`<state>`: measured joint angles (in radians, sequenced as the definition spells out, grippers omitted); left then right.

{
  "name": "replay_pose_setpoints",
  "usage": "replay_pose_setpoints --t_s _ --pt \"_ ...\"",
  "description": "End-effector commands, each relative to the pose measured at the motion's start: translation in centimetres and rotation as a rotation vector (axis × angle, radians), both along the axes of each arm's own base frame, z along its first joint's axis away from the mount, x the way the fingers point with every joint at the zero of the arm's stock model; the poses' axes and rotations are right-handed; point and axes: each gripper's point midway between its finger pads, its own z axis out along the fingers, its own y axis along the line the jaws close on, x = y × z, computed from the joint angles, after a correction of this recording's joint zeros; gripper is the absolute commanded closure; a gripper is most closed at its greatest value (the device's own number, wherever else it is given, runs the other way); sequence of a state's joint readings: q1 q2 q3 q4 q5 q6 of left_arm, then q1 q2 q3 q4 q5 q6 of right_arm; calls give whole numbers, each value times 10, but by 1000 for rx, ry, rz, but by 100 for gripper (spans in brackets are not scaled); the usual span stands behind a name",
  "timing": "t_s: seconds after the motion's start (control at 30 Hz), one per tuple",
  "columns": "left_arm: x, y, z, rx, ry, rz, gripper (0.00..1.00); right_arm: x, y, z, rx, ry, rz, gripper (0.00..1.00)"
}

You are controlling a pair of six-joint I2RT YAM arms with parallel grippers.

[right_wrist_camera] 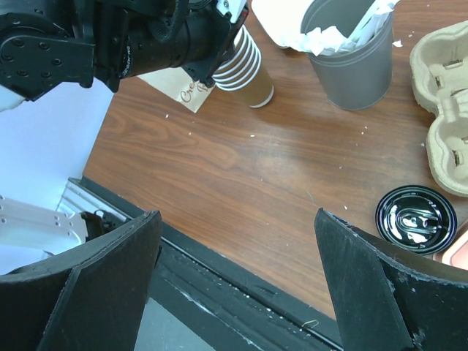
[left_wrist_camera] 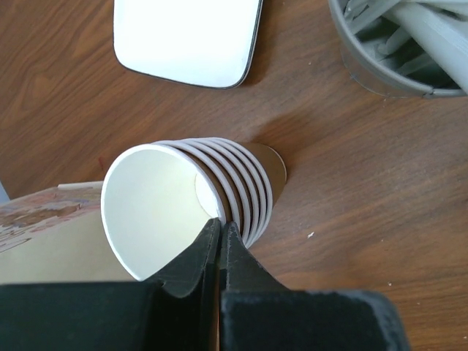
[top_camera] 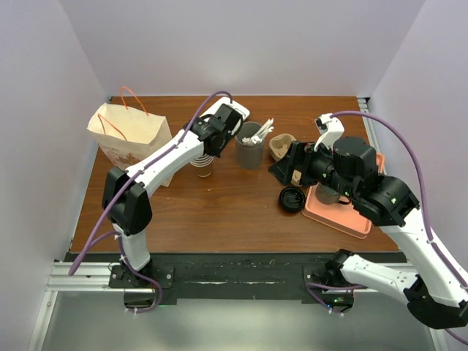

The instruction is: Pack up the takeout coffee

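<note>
No lidded coffee cup shows in any view. A loose black lid (top_camera: 292, 198) lies on the table left of the tray, also in the right wrist view (right_wrist_camera: 415, 219). A stack of lidless brown cups (top_camera: 204, 167) stands beside the paper bag (top_camera: 128, 135). My left gripper (left_wrist_camera: 219, 232) is shut on the rim of the top cup (left_wrist_camera: 157, 208) of that stack, one finger inside it and one outside. My right gripper (right_wrist_camera: 238, 214) is open and empty, above the table near its front edge, close to the lid.
A dark grey cup of white utensils (top_camera: 249, 146) stands mid-table. A pulp cup carrier (top_camera: 281, 145) lies to its right. A salmon tray (top_camera: 344, 216) sits under my right arm. A white flat plate (left_wrist_camera: 186, 36) lies behind the stack.
</note>
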<state>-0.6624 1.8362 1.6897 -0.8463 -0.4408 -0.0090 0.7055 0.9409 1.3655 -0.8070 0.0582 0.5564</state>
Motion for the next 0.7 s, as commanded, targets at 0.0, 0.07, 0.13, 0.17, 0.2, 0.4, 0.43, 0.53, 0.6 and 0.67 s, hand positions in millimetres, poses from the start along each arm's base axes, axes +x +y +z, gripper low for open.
replay_pose_setpoints --t_s 0.0,0.07,0.13,0.17,0.2,0.4,0.43,0.53,0.6,0.67 --pt "7 13 9 57 -19 83 100 1 4 16 34 -38 21 10" --pt "10 24 24 77 -78 127 100 1 5 18 38 -38 23 10" --pt "11 26 34 73 -101 134 100 1 5 17 39 -34 19 10" --pt "10 27 35 76 -101 139 100 0 5 15 39 -30 19 10" --pt "9 26 32 73 -92 137 100 0 6 15 48 -29 21 10" --pt "3 12 37 -27 -72 111 100 -1 9 11 60 -12 25 10" --pt "3 9 46 -56 -82 104 100 -1 9 12 59 -14 25 10" --pt "-10 11 16 -51 3 115 100 0 9 10 61 -13 25 10" --pt "-20 12 -2 -28 51 119 100 1 11 9 68 -7 23 11" --pt "-25 11 5 -32 26 114 100 3 12 3 66 7 13 11"
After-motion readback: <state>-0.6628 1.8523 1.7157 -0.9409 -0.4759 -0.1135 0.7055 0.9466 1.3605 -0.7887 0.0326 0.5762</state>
